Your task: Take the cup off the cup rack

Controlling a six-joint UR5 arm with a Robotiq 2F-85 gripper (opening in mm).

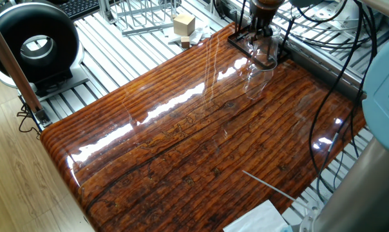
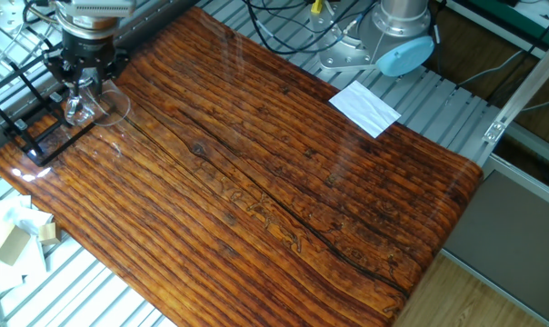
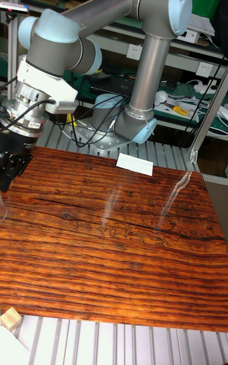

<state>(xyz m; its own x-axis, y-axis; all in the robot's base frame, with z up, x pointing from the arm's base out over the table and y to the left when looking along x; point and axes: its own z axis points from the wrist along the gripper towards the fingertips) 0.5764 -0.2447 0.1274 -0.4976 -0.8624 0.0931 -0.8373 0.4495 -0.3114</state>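
The cup (image 1: 265,53) is a clear glass mug, hard to make out against the glossy wood at the table's far corner. It hangs just below my gripper (image 1: 261,31), whose dark fingers close on its upper part. From the other side the cup (image 2: 94,104) tilts beside the cup rack (image 2: 27,129), a thin black wire frame at the table's left corner. My gripper (image 2: 78,73) is right above the cup, at the rack's inner end. The cup rack (image 1: 241,38) shows as a dark base under the gripper. In the tall view my gripper (image 3: 12,163) sits at the left edge.
A white paper (image 2: 364,106) lies near the arm's base (image 2: 391,36). A silver wire rack (image 1: 146,14) and a wooden block (image 1: 183,24) stand off the table's far side. A black round device (image 1: 32,44) is at the left. Cables (image 1: 339,58) trail along the right edge.
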